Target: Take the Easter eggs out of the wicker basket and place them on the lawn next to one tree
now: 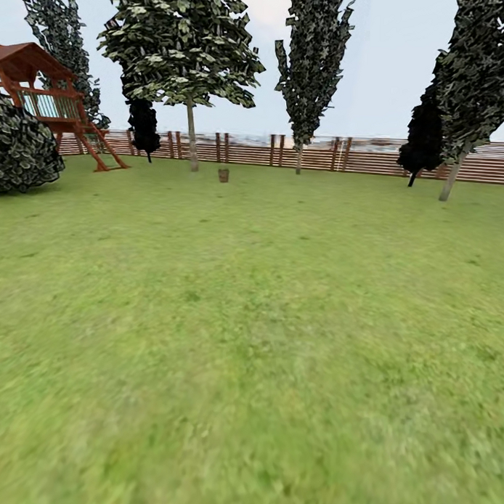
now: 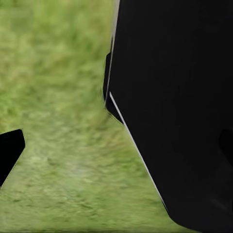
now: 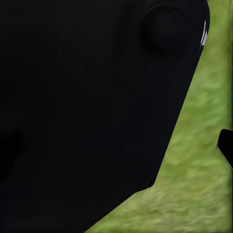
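Standing far off, wicker basket (image 1: 223,175)

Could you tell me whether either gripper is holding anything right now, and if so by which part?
Neither is holding anything: both wrist views show only black robot parts over grass. The wicker basket stands far off on the lawn.
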Controlling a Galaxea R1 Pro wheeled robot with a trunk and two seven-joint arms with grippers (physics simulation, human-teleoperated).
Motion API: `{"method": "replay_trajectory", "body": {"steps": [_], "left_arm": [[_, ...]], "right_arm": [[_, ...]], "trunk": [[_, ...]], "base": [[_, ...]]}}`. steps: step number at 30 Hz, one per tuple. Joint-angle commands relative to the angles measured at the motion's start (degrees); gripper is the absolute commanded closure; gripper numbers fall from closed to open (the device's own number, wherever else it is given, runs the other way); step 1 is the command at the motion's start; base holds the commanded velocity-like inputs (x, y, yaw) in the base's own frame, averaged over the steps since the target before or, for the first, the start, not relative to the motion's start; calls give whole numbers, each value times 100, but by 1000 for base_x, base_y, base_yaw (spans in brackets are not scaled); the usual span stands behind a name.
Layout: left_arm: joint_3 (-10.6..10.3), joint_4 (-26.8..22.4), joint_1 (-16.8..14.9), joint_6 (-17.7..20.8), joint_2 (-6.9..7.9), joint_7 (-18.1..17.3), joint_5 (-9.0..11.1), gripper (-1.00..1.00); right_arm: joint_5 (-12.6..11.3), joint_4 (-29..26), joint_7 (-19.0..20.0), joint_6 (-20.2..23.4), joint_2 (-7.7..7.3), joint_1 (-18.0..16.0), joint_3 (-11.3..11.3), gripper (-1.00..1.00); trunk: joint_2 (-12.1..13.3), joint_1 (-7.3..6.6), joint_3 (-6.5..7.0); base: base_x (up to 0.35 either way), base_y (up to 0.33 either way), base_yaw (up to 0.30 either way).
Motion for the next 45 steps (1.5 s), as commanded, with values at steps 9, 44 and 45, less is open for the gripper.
{"method": "replay_trajectory", "body": {"steps": [9,44,45], "left_arm": [[8,-27,-2,1,23,177,817,-100],[2,-29,58,-539,57,-675,956,-100],[3,-29,63,-575,58,-681,957,-100]], "right_arm": [[18,-3,-6,-7,-1,0,39,-100],[18,-3,-6,-7,-1,1,39,-100],[18,-3,-6,-7,-1,-1,39,-100]], "trunk": [[-2,3,-4],[-2,3,-4],[-2,3,-4]], "base": [[295,0,0],[340,4,0],[341,60,0]]}}
